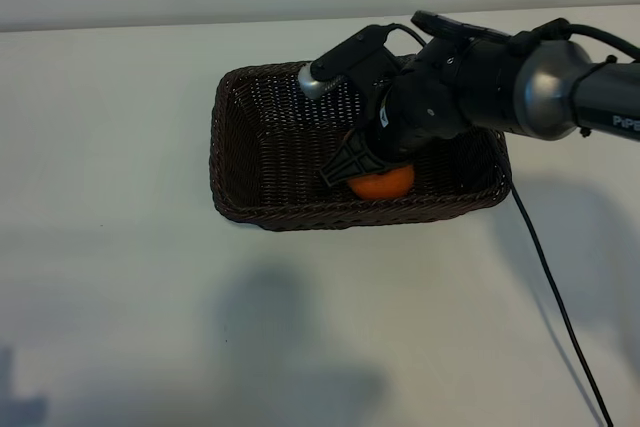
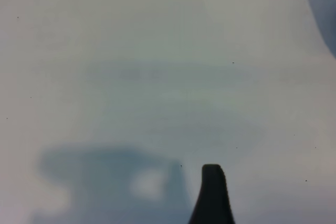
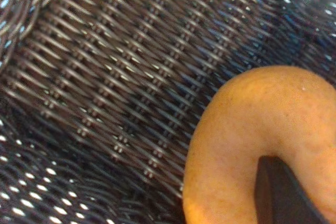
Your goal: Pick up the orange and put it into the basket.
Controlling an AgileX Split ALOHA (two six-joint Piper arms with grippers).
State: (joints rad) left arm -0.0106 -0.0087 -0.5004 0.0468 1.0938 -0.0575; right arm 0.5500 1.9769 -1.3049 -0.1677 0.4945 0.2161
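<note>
While the right tool [image 1: 372, 169] pinches the orange [image 1: 385, 184], the basket [image 1: 232, 162] lies lengthwise left-to-right.

the orange [image 1: 381, 184] is bright orange with dimpled skin. the basket [image 1: 245, 152] is dark-brown woven wicker.

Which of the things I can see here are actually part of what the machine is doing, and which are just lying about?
Part of the job:
- the orange, held by the right gripper
- the basket, with the orange low inside it

Just there:
- the table
- a black cable trailing across it
- the left gripper, idle above bare table
</note>
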